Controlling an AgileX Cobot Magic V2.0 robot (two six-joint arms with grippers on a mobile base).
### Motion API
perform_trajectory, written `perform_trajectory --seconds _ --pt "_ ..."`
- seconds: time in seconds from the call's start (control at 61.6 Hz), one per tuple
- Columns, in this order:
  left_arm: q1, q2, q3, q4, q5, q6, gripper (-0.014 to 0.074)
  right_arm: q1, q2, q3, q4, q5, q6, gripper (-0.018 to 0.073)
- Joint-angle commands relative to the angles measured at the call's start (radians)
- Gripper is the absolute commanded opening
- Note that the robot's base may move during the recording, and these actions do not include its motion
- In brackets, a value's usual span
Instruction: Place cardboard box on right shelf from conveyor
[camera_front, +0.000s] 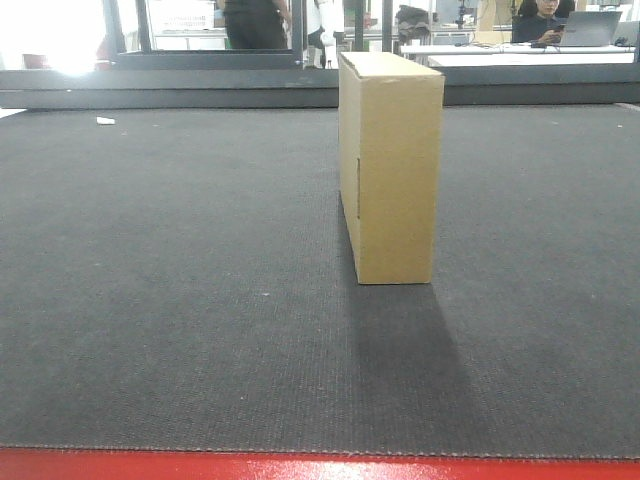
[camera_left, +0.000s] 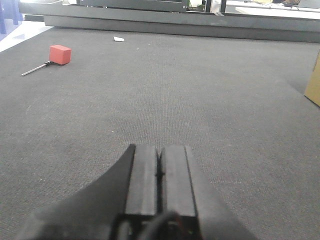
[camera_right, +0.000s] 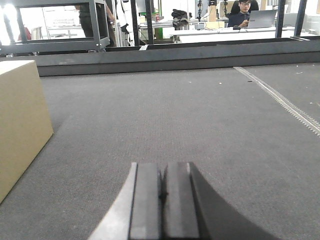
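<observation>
Noting pincers first: left gripper (camera_left: 160, 156) is clenched on nothing, pads pressed flat together, low over the conveyor (camera_left: 165, 90). Right gripper (camera_right: 162, 174) is likewise clenched and empty, low over the same belt.

Cardboard box (camera_front: 390, 165) stands upright on a narrow edge at mid-belt, touched by neither arm. From the left pincer only a corner of it shows, at about 2 o'clock and well apart. From the right pincer a tan face sits at about 10 o'clock, nearer. So the box lies between the two arms.

Judgement: this is a staging pose with one arm on each flank, since a tall thin slab is most sensibly squeezed across its broad faces. No lift has begun. A push on one face alone could topple it.

Right shelf: not in view.

Further out: red block (camera_left: 60, 54) with a thin rod at 10 o'clock of the left pincer, and a white scrap (camera_left: 118, 38) near 11 o'clock. The belt's red front edge (camera_front: 300, 468) is at 6 o'clock of the box.
</observation>
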Motion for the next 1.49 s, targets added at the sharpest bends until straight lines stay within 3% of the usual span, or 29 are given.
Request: perform_trajectory --seconds 0.0,0.844,1.088,1.202,1.38,1.478 --pt "0.002 -0.010 0.006 -0.006 -0.085 0.000 -0.0116 -0.004 -0.019 -0.004 -0.011 -0.087 -0.010 0.0023" --pt "0.002 -0.010 0.006 -0.006 -0.085 0.000 -0.0116 -0.004 -0.019 -0.009 -0.013 -0.121 -0.010 0.0023" --pt "0.002 -0.010 0.006 -0.006 -0.085 0.000 -0.0116 -0.004 0.084 -0.309 -0.013 0.026 -0.009 0.0034" --pt "0.002 -0.010 0.006 -0.006 -0.085 0.000 -0.0116 -0.004 0.230 -0.461 -0.018 0.029 -0.009 0.0176" --pt "0.002 -0.010 0.006 -0.006 -0.085 0.000 -0.0116 -0.004 0.490 -0.710 -0.062 0.062 -0.009 0.0600" --pt "0.002 -0.010 0.006 -0.006 -0.085 0.000 -0.0116 0.008 0.607 -0.844 -0.108 0.137 -0.009 0.0590"
